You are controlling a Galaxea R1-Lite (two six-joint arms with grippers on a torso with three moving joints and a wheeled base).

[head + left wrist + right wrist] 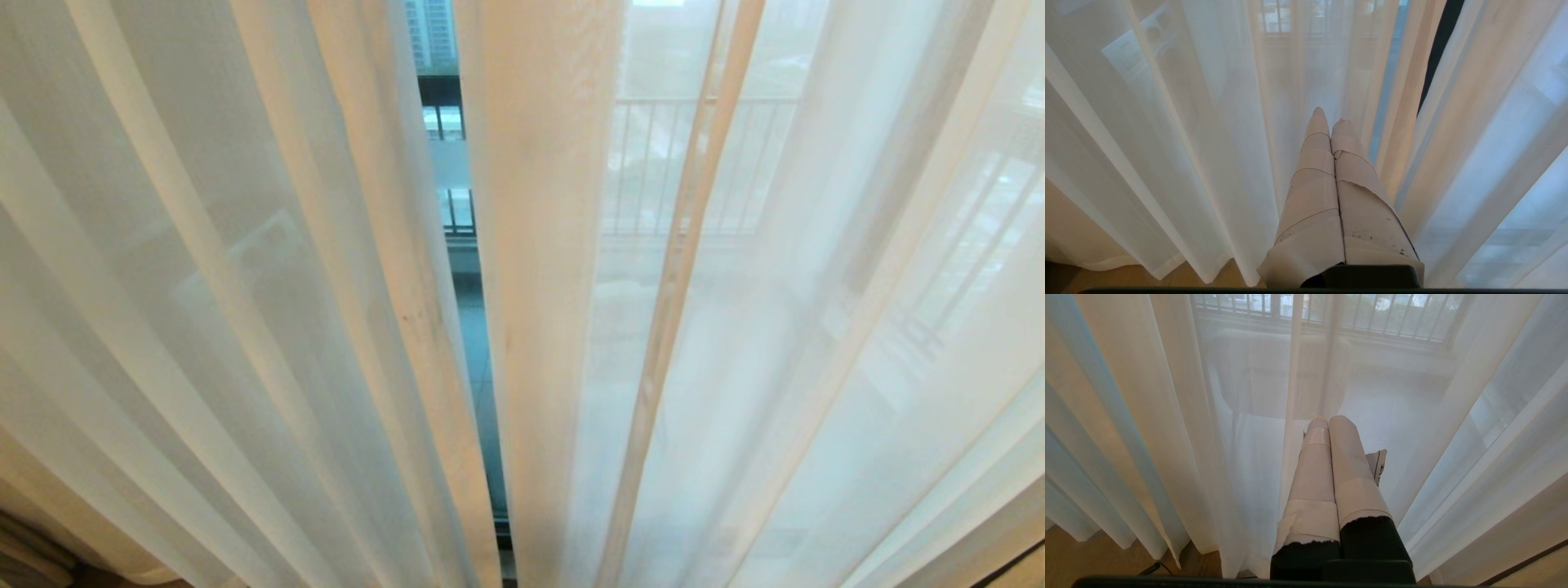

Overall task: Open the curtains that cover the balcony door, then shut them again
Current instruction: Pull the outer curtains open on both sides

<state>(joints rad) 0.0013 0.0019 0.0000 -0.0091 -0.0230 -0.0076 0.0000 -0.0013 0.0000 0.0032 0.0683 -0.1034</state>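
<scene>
Sheer curtains (245, 327) fill my head view, drawn but for a narrow central slit. My left gripper (1329, 118) and right gripper (1329, 420) are both pinched shut on nothing, just before the fabric. Opening hasn't begun; next I must spread fingers and catch a panel edge.

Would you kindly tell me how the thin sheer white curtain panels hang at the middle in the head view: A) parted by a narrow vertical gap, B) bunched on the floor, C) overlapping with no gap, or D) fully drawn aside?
A: the thin sheer white curtain panels leave a narrow vertical slit at the middle, through which dark railing and buildings show unveiled.
</scene>
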